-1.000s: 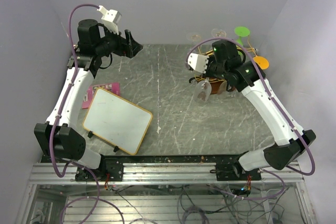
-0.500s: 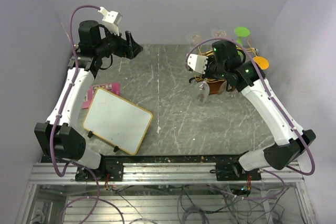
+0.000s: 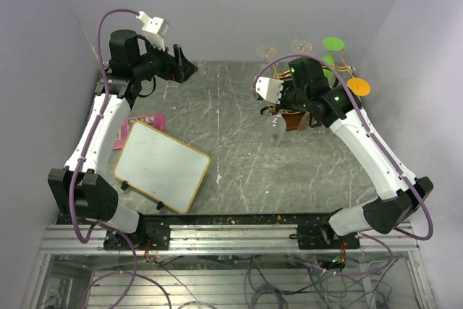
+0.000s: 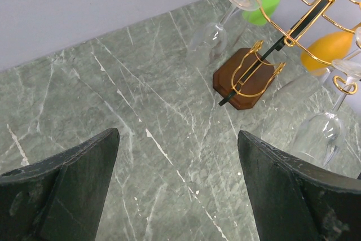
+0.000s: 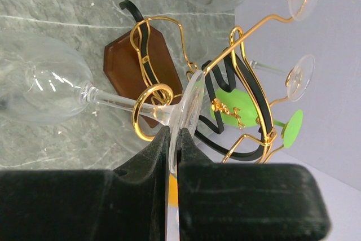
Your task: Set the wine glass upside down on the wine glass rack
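Clear wine glass (image 5: 45,77) hangs bowl-down, stem in a gold hook (image 5: 151,91) at eight o'clock of the wine glass rack (image 5: 121,66); right gripper (image 5: 175,139) clamps its foot. Seating looks nearly done: next, let go cleanly. Left gripper (image 4: 177,162) gapes idle.

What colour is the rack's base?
The rack base is dark reddish-brown wood, clearest in the left wrist view.

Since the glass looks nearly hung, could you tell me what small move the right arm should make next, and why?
Probably open the right hand slightly to release. The wine glass has its stem inside a gold curl of the wine glass rack, foot just beyond it, pinched in that hand.
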Motion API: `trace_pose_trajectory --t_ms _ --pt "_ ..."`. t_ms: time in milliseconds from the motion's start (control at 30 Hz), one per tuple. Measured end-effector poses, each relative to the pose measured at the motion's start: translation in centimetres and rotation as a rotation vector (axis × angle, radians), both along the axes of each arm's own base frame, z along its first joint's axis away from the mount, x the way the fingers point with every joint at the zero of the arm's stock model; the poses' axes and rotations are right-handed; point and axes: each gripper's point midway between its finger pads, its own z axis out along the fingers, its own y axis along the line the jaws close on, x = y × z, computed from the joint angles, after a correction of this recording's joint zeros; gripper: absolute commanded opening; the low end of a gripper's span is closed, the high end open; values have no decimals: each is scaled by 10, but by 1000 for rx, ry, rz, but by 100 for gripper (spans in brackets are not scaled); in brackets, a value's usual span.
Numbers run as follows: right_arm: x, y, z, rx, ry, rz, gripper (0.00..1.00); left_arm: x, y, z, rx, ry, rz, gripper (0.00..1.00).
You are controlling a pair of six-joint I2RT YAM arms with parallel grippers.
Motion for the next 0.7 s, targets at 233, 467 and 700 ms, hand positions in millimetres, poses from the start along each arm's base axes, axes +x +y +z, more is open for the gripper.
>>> trace_pose_trajectory --t_ms 233,467,700 --pt "0 2 -2 -1 2 4 1 0 0 0 -1 -1 -3 97" --pt "-1 3 -9 -9 17 13 3 -1 -1 0 0 -2 -5 97" --pt "-1 4 -10 -11 18 15 8 -1 -1 0 -1 -2 -8 97"
